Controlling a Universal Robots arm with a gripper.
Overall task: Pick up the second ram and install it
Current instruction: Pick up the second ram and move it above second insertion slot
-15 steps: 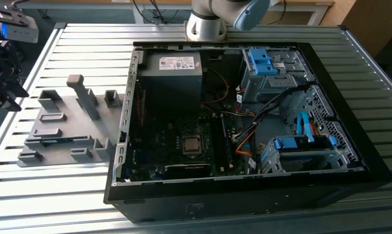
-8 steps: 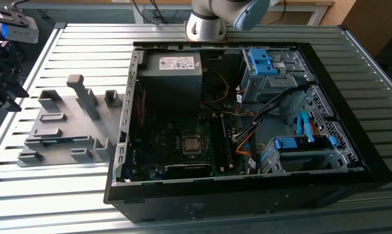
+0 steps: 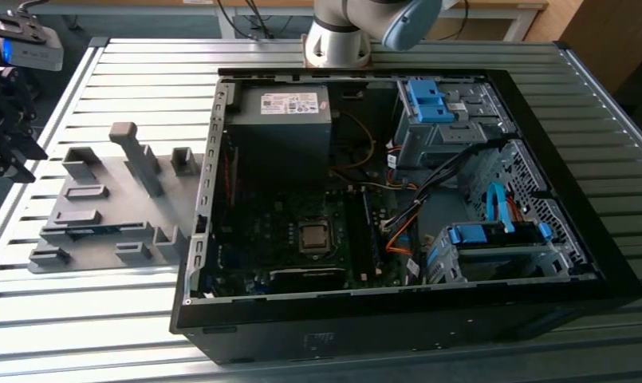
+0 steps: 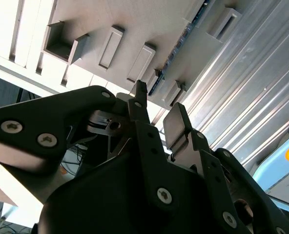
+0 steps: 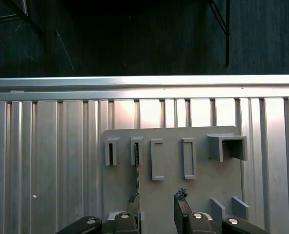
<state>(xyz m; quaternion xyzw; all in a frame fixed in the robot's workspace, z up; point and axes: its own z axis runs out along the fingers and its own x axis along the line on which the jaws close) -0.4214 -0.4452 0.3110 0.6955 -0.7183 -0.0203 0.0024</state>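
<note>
The second ram [image 3: 95, 231] is a thin blue-green stick standing on edge in the grey holder plate [image 3: 108, 199], on the exterior view's left beside the open computer case [image 3: 406, 207]. In the second wrist view the ram [image 4: 176, 56] is a dark edge-on strip running across the plate. In the first wrist view the ram [image 5: 135, 161] is a thin dark line leaving a grey block. My gripper [image 5: 157, 197] hovers over the plate, open, fingers apart and nothing between them. One fingertip [image 5: 134, 198] lies near the ram's line. In the second wrist view the gripper [image 4: 158, 105] stands apart from the plate.
Several grey holder blocks [image 5: 226, 146] and a tall post [image 3: 139, 163] rise from the plate. The ribbed metal table [image 3: 87, 319] runs all around. The case holds a motherboard [image 3: 299, 239], a power supply [image 3: 281, 120], blue drive bays [image 3: 491, 239] and loose cables. The arm's base [image 3: 336, 40] stands behind the case.
</note>
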